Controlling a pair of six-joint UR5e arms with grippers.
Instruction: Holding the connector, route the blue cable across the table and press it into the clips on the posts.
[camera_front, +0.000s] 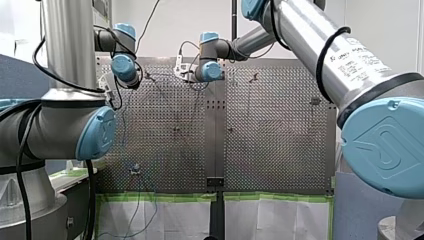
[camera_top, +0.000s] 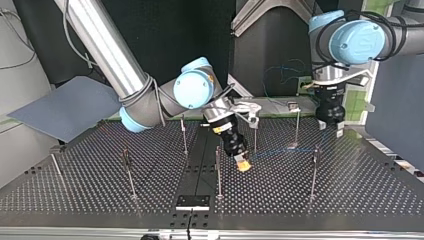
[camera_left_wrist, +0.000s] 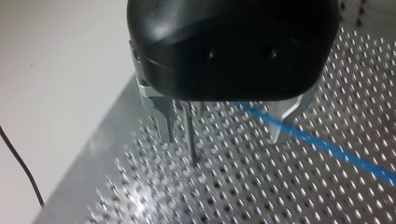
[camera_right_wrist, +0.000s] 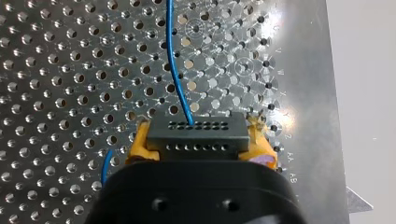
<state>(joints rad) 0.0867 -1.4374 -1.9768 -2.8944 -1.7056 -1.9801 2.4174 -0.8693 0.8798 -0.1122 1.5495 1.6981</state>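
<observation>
In the right wrist view my right gripper (camera_right_wrist: 201, 148) has its yellow pads shut on the black connector (camera_right_wrist: 196, 132). The blue cable (camera_right_wrist: 175, 65) leaves the connector and runs ahead over the perforated plate. In the top view that gripper (camera_top: 243, 164) hangs low near the middle, and the blue cable (camera_top: 280, 150) stretches from it toward a post (camera_top: 315, 165) and my left gripper (camera_top: 331, 127). In the left wrist view my left gripper (camera_left_wrist: 224, 135) stands open just above the plate. A thin post (camera_left_wrist: 189, 135) rises close to one metal finger (camera_left_wrist: 163, 121), and the blue cable (camera_left_wrist: 327, 147) passes by the other.
Several thin posts stand on the perforated table (camera_top: 350, 200), among them one (camera_top: 218, 172) near my right gripper and one (camera_top: 129, 172) at the top view's left. A black bracket (camera_top: 192, 201) sits at the near edge. Spare blue cable (camera_front: 137, 210) hangs off the front view's lower edge.
</observation>
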